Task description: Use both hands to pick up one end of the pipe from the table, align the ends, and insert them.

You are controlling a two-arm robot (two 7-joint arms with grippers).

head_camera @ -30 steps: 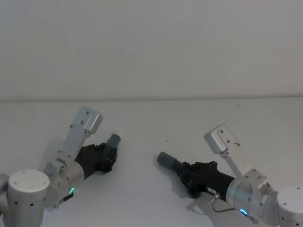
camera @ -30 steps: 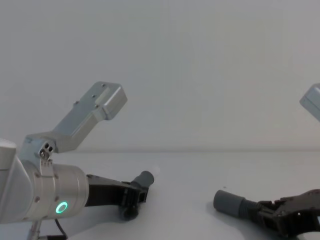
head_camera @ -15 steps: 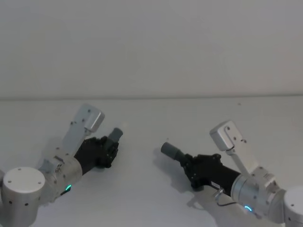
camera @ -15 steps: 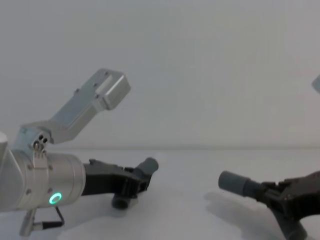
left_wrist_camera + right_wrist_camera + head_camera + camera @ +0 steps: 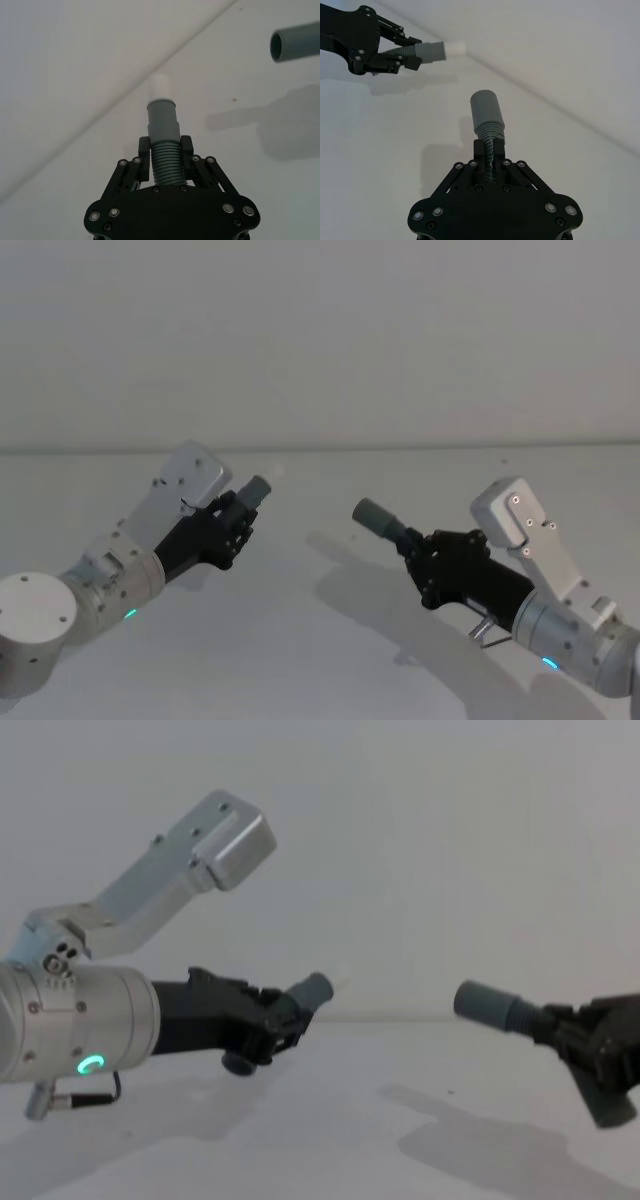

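Both pipe pieces hang above the white table [image 5: 320,640], cuffs facing each other with a gap between. My left gripper [image 5: 232,523] is shut on the ribbed part of one piece; its grey cuff [image 5: 256,488] ends in a narrower white tip [image 5: 162,87]. My right gripper [image 5: 428,552] is shut on the ribs of the other piece, whose open grey cuff [image 5: 374,516] points toward the left one. In the right wrist view the right cuff [image 5: 486,112] stands ahead of the jaws, and the left piece's cuff [image 5: 432,51] sits farther off.
A plain light wall rises behind the table's far edge [image 5: 400,448]. Shadows of both arms lie on the table surface [image 5: 480,1150] below the pieces.
Both arms have risen and carried their pipe pieces up off the table. The two cuffs now sit higher and farther forward, still apart.
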